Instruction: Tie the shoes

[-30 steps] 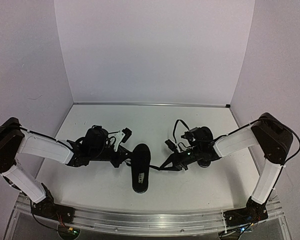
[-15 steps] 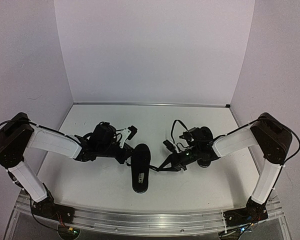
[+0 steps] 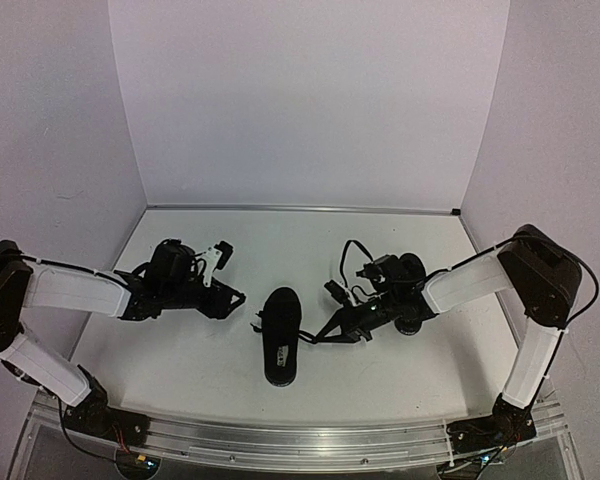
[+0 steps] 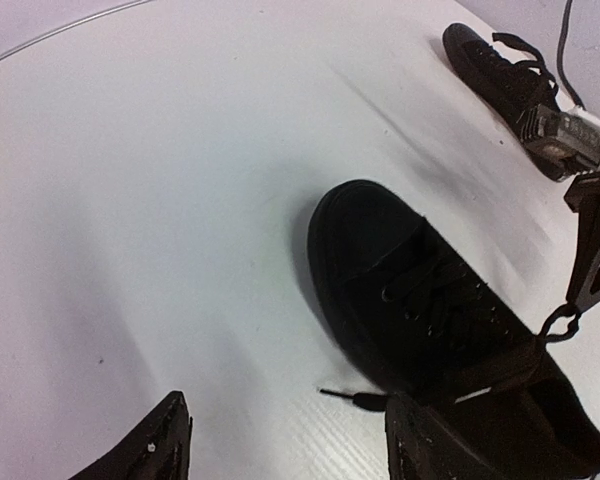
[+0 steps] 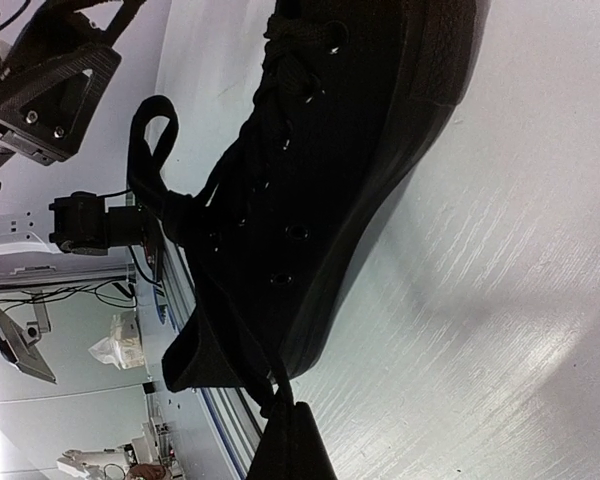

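Observation:
One black shoe (image 3: 280, 337) lies lengthwise at the table's middle, and it fills the left wrist view (image 4: 430, 300) and the right wrist view (image 5: 320, 170). My left gripper (image 3: 226, 292) is open to the left of the shoe and holds nothing. A loose lace end (image 4: 355, 397) lies on the table near its right finger (image 4: 420, 450). To the right of the shoe, my right gripper (image 3: 332, 335) is shut on a lace (image 5: 280, 385) that runs taut from the shoe's side. A second black shoe (image 4: 500, 70) lies farther back, beneath the right arm (image 3: 410, 290).
The table (image 3: 280, 245) is white, with walls at the back and both sides. A metal rail (image 3: 300, 440) runs along the near edge. In the right wrist view a lace loop (image 5: 145, 130) stands up from the shoe.
My left gripper has opened, let go of the lace and pulled back to the left, away from the shoe. The right gripper has stayed shut in place.

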